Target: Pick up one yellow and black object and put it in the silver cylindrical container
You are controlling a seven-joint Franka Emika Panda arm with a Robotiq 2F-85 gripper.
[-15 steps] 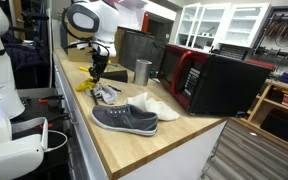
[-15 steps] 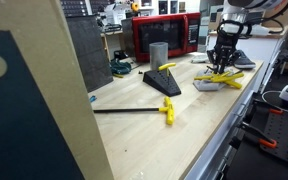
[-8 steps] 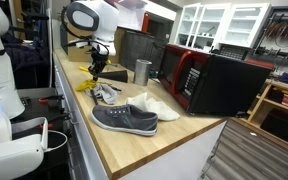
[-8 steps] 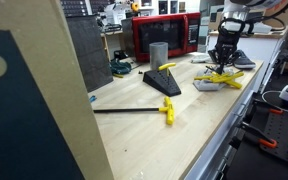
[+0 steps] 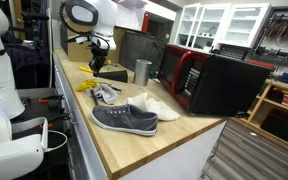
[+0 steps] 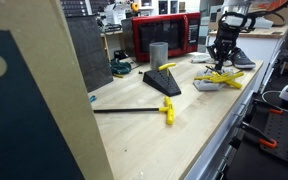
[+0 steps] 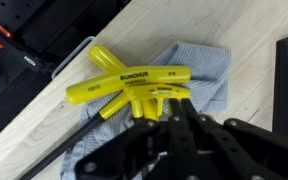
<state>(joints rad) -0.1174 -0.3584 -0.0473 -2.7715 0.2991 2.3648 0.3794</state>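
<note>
Snagging is the main risk: in the wrist view three yellow keys (image 7: 124, 85) lie crossed in a bundle over grey fabric (image 7: 209, 70). The gripper (image 7: 162, 118) is nearly shut above the keys, holding none. A lift could drag the neighbours along, or the handle could twist and slip from a narrow hold. In an exterior view the bundle sits left of the cup (image 5: 142, 71), near it but apart. On the way over, a long shaft could strike the rim and tip the cup, or miss the mouth altogether. The cup stands upright and its inside cannot be seen. Further right, the microwave (image 5: 219, 82) has its door closed, contents hidden
</note>
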